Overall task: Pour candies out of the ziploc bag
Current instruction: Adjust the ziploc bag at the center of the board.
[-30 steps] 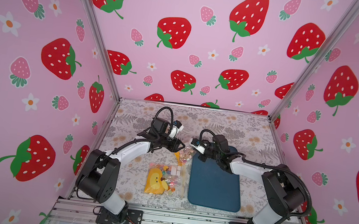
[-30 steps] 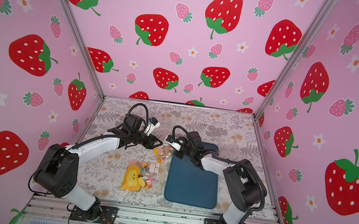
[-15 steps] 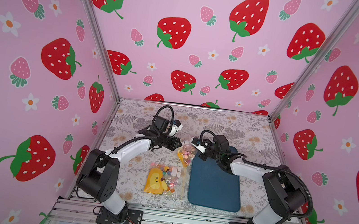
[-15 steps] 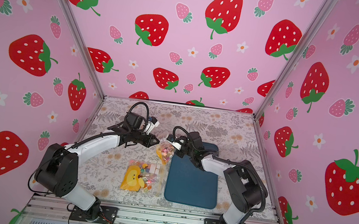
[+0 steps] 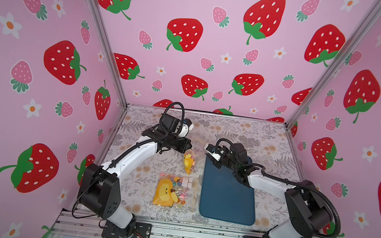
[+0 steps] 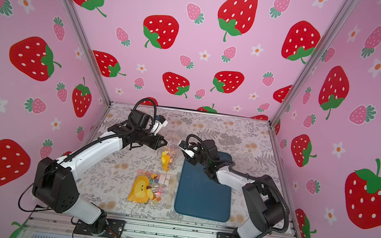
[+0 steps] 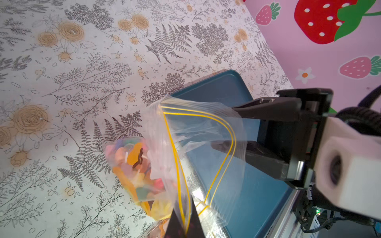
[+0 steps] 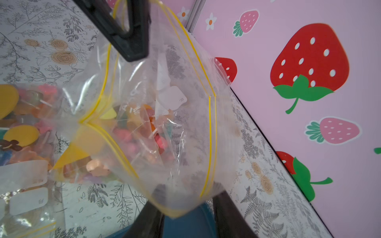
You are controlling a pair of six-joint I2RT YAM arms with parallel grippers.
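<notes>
Pose | left hand (image 8: 136,51) pinches ziploc bag (image 8: 175,134) rim | right hand (image 7: 222,126) spread

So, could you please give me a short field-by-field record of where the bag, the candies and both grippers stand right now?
left gripper: shut on the rim of the ziploc bag, which hangs from it
right gripper: jaws open, the opposite side of the rim between them
bag mouth: open, yellow zip lines apart
candies: inside the bag, none on the blue tray
second bag: lies flat on the table beside the tray, holding more sweets
</notes>
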